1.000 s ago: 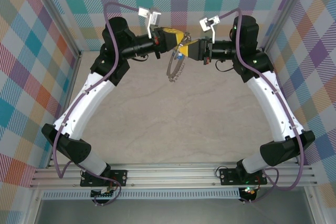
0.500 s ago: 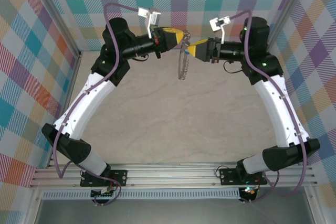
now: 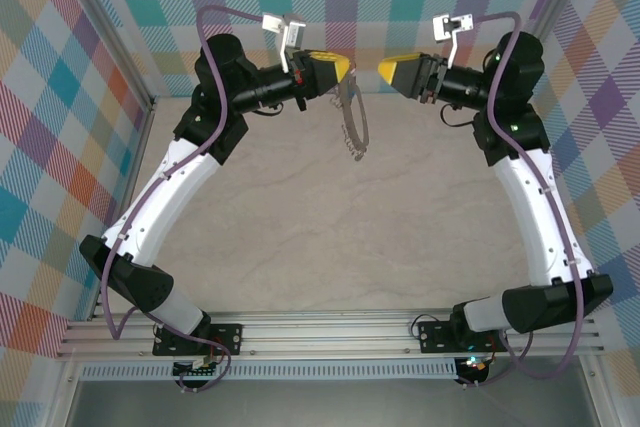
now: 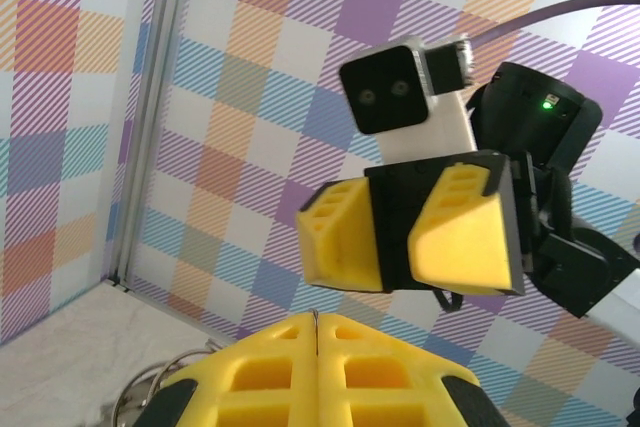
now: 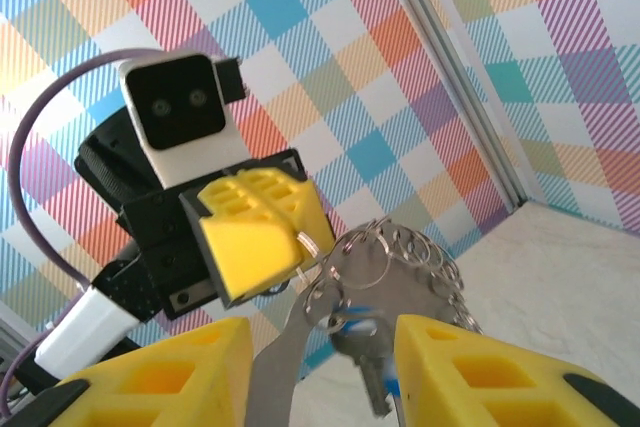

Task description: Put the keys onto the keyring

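My left gripper [image 3: 343, 69] pinches the keyring [image 3: 352, 123] by its rim, so it dangles above the table [image 3: 300, 227]. My right gripper [image 3: 384, 69] stands part open, empty, nearby. The key [image 5: 367, 359] seems threaded on already. Thin, stiff, slippery wire: I'd grip a bare stretch.

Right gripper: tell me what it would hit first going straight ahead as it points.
Probably the keyring, hanging from the shut left gripper, straight ahead of the open right gripper; depth is uncertain.
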